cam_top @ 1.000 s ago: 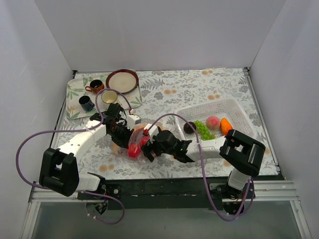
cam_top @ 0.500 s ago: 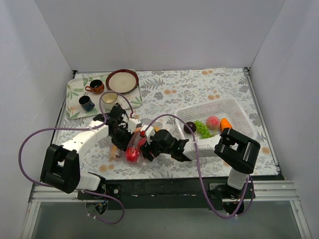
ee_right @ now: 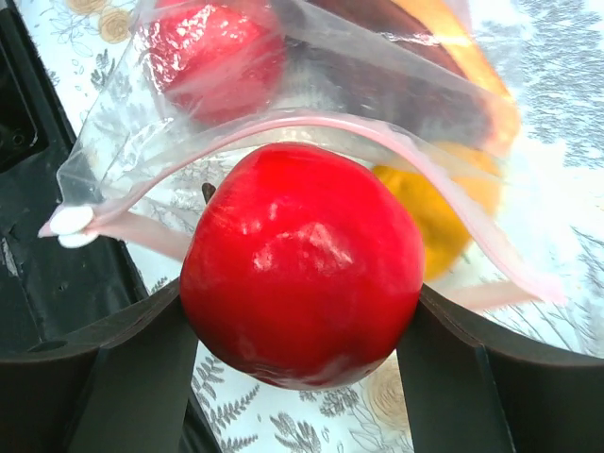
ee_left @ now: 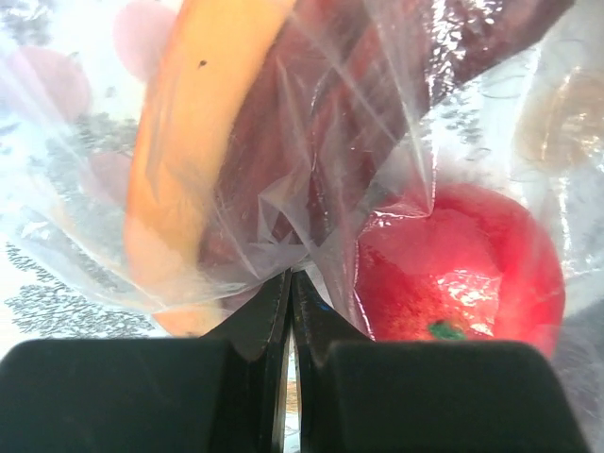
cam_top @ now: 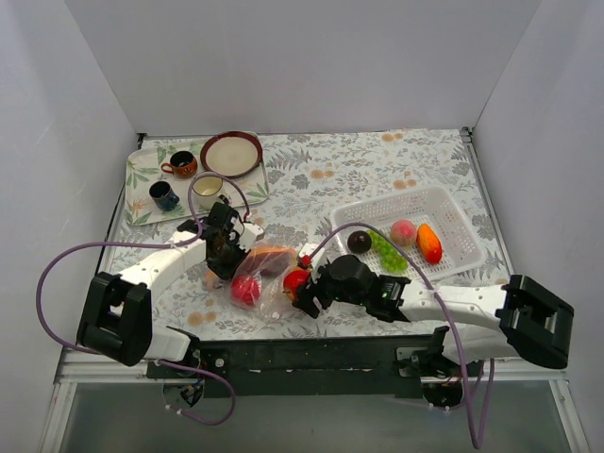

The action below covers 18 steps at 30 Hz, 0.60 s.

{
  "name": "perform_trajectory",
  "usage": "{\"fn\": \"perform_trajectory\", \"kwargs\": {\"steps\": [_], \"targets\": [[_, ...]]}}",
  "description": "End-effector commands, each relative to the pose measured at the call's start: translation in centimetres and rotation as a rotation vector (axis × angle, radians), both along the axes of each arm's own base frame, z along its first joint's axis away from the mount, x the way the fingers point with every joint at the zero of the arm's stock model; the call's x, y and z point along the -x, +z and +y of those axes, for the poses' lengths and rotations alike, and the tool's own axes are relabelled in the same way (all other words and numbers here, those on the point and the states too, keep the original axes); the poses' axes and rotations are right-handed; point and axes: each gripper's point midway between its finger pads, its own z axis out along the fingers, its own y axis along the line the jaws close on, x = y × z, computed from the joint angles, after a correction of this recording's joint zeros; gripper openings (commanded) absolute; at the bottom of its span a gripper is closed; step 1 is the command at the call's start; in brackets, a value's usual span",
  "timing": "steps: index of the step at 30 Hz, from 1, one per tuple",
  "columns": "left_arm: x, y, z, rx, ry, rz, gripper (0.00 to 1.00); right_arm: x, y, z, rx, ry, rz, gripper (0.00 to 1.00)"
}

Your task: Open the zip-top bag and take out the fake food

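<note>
**Zip-top bag** (cam_top: 267, 276): clear and crinkled. We find it lying on the counter (cam_top: 330, 179), to the left of the white mesh basket (cam_top: 444, 200) in the top view and apart from it. Its pink zip strip (ee_right: 311, 127) is parted.

**Fake food, in the bag:** we count one red ball (cam_top: 245, 290), one orange long piece (ee_left: 189, 142) and one dark maroon piece (ee_left: 311, 113) beside it, and one yellow fruit.

**Fake food, at the bag's mouth:** one red fruit (ee_right: 302, 264), on the side towards the basket. The zip strip arches just behind it.

**Fake food, in the basket:** a dark purple ball (cam_top: 359, 242), green grapes (cam_top: 385, 251), a pink fruit (cam_top: 404, 231) and an orange piece (cam_top: 429, 243).

**Left fingers** (ee_left: 274, 311): pressed together on a fold of the bag's plastic, at the end farthest from the basket.

**Right fingers** (ee_right: 132, 368): clamped on either side of the red fruit.

**Tray** (cam_top: 140, 179): at the far corner, well left of the basket. We note on it a brown-rimmed plate (cam_top: 231, 153) and three cups (cam_top: 179, 166).
</note>
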Motion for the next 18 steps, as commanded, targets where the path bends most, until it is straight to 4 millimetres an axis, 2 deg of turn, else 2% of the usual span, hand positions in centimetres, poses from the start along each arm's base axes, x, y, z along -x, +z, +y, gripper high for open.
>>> {"fn": "perform_trajectory", "kwargs": {"steps": [1,4,7,8,9,10,12,13,14,15,16,17,18], "targets": [[-1.9,0.5,1.3,-0.046,0.03,-0.071,0.0,-1.0,0.9,-2.6,0.062,-0.097,-0.04,0.28],[-2.1,0.5,1.8,-0.061,0.032,-0.08,0.0,-2.5,2.0,-4.9,0.107,-0.204,-0.096,0.21],[-2.1,0.6,1.9,-0.055,0.041,-0.077,0.0,-4.9,4.8,-7.2,0.07,-0.346,-0.188,0.2],[-2.0,0.7,1.7,-0.049,0.041,-0.075,0.0,-7.0,5.7,-9.0,0.073,-0.457,-0.222,0.17],[-2.0,0.8,1.5,-0.036,0.041,-0.07,0.0,-8.2,7.0,-9.9,0.052,-0.519,-0.238,0.15],[-1.9,0.9,1.3,-0.028,0.043,-0.065,0.0,-10.6,7.3,-12.3,0.055,-0.63,-0.236,0.13],[-1.9,0.9,1.1,-0.014,0.045,-0.061,0.0,-12.7,5.9,-14.9,0.119,-0.722,-0.198,0.11],[-1.9,1.0,1.0,-0.011,0.045,-0.06,0.0,-14.5,5.4,-17.5,0.149,-0.818,-0.157,0.1],[-1.9,1.1,0.9,-0.005,0.045,-0.057,0.0,-14.9,3.4,-18.0,0.213,-0.827,-0.091,0.08],[-1.9,1.1,0.8,-0.004,0.046,-0.058,0.0,-15.3,2.9,-18.3,0.235,-0.84,-0.06,0.08],[-2.1,1.2,0.7,0.001,0.048,-0.061,0.0,-15.8,3.2,-18.1,0.228,-0.852,-0.048,0.12],[-2.0,1.3,0.7,0.003,0.048,-0.062,0.0,-15.6,2.4,-17.7,0.246,-0.831,-0.021,0.22],[-2.1,1.4,0.7,0.007,0.049,-0.067,0.0,-15.6,2.4,-17.6,0.244,-0.831,-0.014,0.4]]}}
